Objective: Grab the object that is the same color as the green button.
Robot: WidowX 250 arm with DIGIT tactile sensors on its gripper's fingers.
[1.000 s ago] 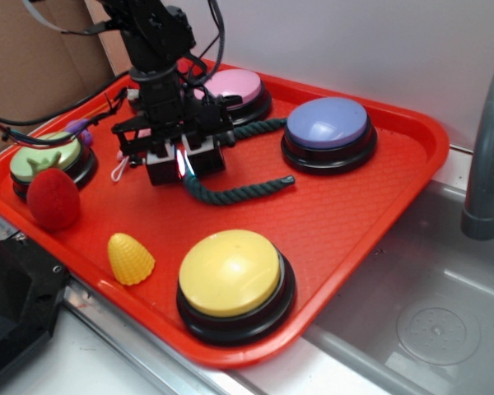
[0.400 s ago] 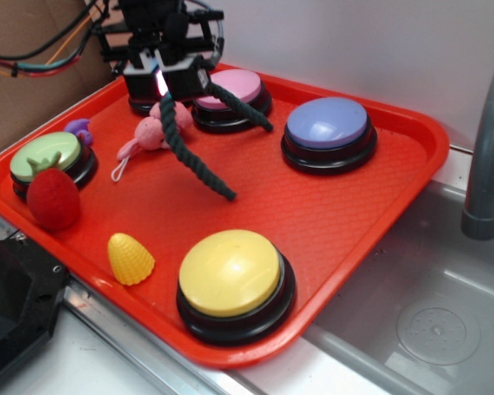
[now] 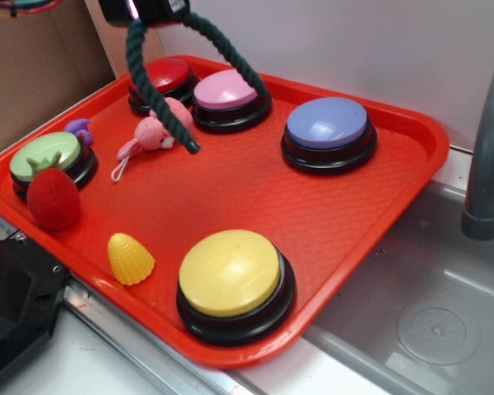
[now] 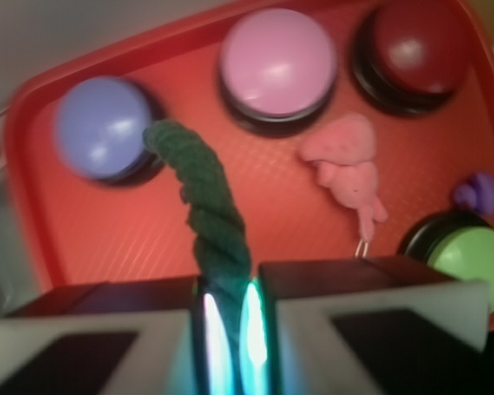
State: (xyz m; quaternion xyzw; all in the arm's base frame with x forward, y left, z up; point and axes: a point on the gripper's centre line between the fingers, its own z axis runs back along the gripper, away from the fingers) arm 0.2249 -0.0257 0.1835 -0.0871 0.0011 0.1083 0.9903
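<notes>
1. Red tray beside a steel sink; pale wall behind.
2. Pincer clamped tight on dark green rope, lifted clear above tray, top left of exterior view.
3. Rope draped in two strands: one hanging down toward pink plush, other arching over pink button.
4. Green button at tray's left edge, strawberry just beside.
5. No readable writing.

The gripper is showing pale grey blocky fingers with black panels, glowing teal along inner edges.
</notes>
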